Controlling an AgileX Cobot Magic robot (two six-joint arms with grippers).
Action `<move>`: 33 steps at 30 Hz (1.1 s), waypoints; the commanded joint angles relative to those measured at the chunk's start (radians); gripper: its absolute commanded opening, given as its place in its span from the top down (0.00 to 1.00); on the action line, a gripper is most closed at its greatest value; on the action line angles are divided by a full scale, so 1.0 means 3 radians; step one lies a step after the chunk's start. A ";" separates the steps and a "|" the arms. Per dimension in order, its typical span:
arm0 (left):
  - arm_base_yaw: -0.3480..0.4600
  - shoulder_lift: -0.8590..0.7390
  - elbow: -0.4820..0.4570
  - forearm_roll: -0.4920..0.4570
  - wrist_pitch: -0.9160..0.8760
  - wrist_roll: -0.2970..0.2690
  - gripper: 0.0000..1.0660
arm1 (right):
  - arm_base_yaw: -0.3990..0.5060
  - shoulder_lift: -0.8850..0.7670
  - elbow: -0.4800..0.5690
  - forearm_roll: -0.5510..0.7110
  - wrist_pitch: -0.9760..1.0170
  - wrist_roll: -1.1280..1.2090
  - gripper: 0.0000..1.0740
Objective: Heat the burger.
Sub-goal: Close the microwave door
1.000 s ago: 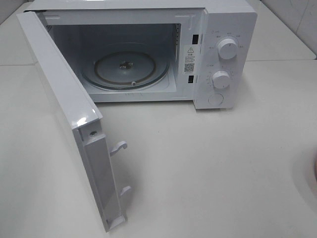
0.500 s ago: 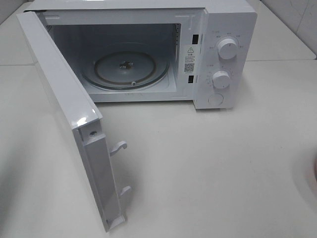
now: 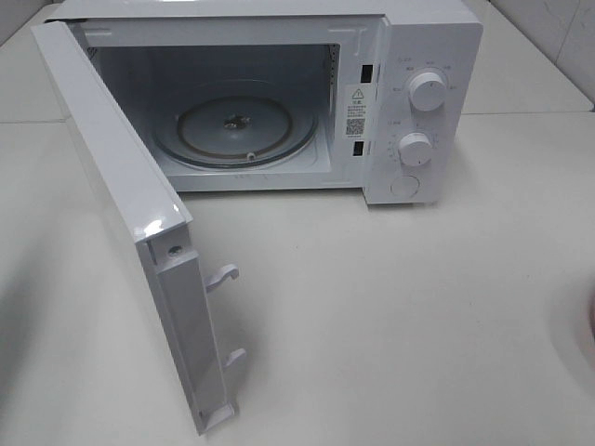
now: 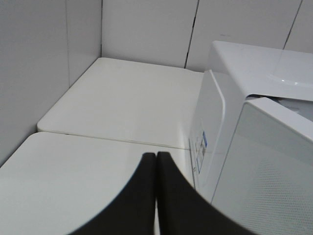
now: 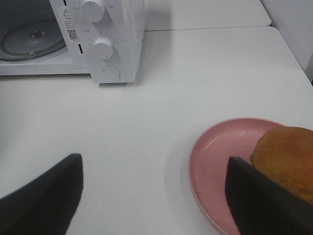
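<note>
Exterior high view: a white microwave point(image 3: 279, 93) stands at the back of a pale surface point(image 3: 390, 316) with its door point(image 3: 130, 214) swung wide open toward the left front. Inside the cavity a round glass turntable point(image 3: 237, 125) lies flat and bare. On the control panel at the right, two white dials point(image 3: 428, 91) sit one above the other, with a round button point(image 3: 405, 187) below them. Neither arm shows in this view, and the burger is out of frame.

Left wrist view: the left end effector point(image 4: 156, 196) is closed, its two dark fingers point(image 4: 139, 205) pressed together with nothing between them. It hangs over the surface just beside the microwave's outer side and the open door, with a tiled wall point(image 4: 146, 29) behind.

Right wrist view: the right end effector point(image 5: 154, 196) stands wide open and holds nothing, its dark fingertips point(image 5: 44, 196) apart over the surface. The burger point(image 5: 286, 159) rests on a pink round plate point(image 5: 215, 166), near one fingertip, which partly hides the plate's near edge. The plate lies well apart from the microwave, whose dials and open cavity appear farther off.
</note>
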 commanded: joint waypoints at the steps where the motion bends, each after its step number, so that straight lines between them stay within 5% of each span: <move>1: 0.0007 0.0167 0.0057 0.0333 -0.0417 -0.0287 1.00 | -0.0027 -0.0113 0.0007 0.0000 -0.0047 0.0010 0.32; 3: 0.0007 0.0240 0.0060 0.0447 -0.0530 -0.0407 1.00 | -0.0027 -0.0113 0.0007 0.0000 -0.0047 0.0010 0.32; 5: 0.0007 0.0513 0.0060 0.0897 -0.0787 -0.0667 1.00 | -0.0027 -0.0113 0.0007 0.0000 -0.0047 0.0010 0.32; 11: 0.0007 0.1180 0.0060 0.1437 -0.1583 -0.0777 1.00 | -0.0027 -0.0113 0.0007 0.0000 -0.0047 0.0010 0.32; 26: -0.0013 0.1817 -0.0030 0.1680 -0.1933 -0.0743 1.00 | -0.0027 -0.0113 0.0007 0.0000 -0.0047 0.0010 0.32; 33: -0.0263 0.2107 -0.0270 0.1703 -0.1923 -0.0737 1.00 | -0.0027 -0.0113 0.0007 0.0000 -0.0047 0.0010 0.32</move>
